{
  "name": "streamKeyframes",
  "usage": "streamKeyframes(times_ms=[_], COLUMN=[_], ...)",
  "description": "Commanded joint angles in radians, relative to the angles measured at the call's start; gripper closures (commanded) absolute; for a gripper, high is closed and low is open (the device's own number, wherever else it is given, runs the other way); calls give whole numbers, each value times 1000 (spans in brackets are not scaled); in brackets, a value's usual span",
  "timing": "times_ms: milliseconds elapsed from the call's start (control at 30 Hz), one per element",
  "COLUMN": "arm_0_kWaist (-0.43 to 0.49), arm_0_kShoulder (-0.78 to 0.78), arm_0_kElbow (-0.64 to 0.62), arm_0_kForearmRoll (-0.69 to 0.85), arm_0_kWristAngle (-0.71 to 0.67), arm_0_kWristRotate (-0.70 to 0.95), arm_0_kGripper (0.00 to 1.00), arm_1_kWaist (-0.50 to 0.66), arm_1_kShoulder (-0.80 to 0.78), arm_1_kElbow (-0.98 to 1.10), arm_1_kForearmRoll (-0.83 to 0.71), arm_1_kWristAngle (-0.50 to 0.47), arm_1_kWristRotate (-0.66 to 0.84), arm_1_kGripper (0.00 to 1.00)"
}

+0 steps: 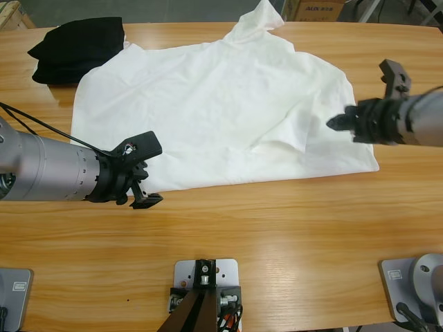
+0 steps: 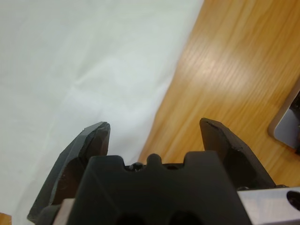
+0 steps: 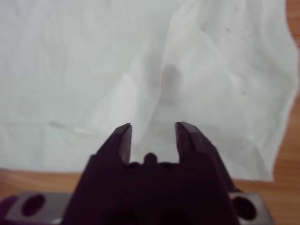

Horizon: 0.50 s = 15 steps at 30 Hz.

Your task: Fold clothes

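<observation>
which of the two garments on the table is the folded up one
The black garment at the table's far left corner: it sits as a small compact bundle. The white T-shirt is spread out flat across the table, partly under the bundle's edge.

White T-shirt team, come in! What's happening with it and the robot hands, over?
Left hand open at shirt's near hem. Right hand open over sleeve fold. Large white wrinkled T-shirt flat, unfolded. Small folded black garment touching its far corner.

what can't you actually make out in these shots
- High view: the black garment covers part of the white T-shirt; the top edge cuts off the shirt's far sleeve.
- Left wrist view: the left gripper body blocks the hem below.
- Right wrist view: the right gripper hides cloth beneath.
</observation>
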State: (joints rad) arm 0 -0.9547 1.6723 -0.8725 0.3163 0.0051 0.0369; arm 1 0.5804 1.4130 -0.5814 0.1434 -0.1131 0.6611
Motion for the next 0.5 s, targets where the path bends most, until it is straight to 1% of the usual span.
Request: streamKeyframes(times_ms=[33, 100, 167, 200, 267, 333, 500], arm_0_kWaist=[-9, -9, -9, -9, -8, -9, -9], arm_0_kShoulder=[25, 17, 13, 11, 8, 6, 7], arm_0_kElbow=[-34, -33, -32, -32, -33, -36, -42], arm_0_kForearmRoll=[45, 53, 62, 65, 66, 66, 66], arm_0_kWristAngle=[14, 16, 18, 18, 18, 18, 18], arm_0_kWristRotate=[0, 0, 0, 0, -3, -19, -32], arm_0_kGripper=[262, 262, 262, 262, 262, 262, 266], arm_1_kWaist=[245, 251, 251, 251, 251, 251, 251], arm_1_kShoulder=[118, 133, 167, 198, 261, 312, 336], arm_1_kElbow=[-113, -116, -138, -143, -159, -173, -187], arm_1_kForearmRoll=[113, 118, 178, 187, 188, 186, 180], arm_1_kWristAngle=[-168, -163, -117, -113, -115, -122, -150], arm_1_kWristRotate=[-383, -479, -566, -585, -603, -618, -643], arm_1_kGripper=[18, 18, 18, 18, 19, 92, 100])
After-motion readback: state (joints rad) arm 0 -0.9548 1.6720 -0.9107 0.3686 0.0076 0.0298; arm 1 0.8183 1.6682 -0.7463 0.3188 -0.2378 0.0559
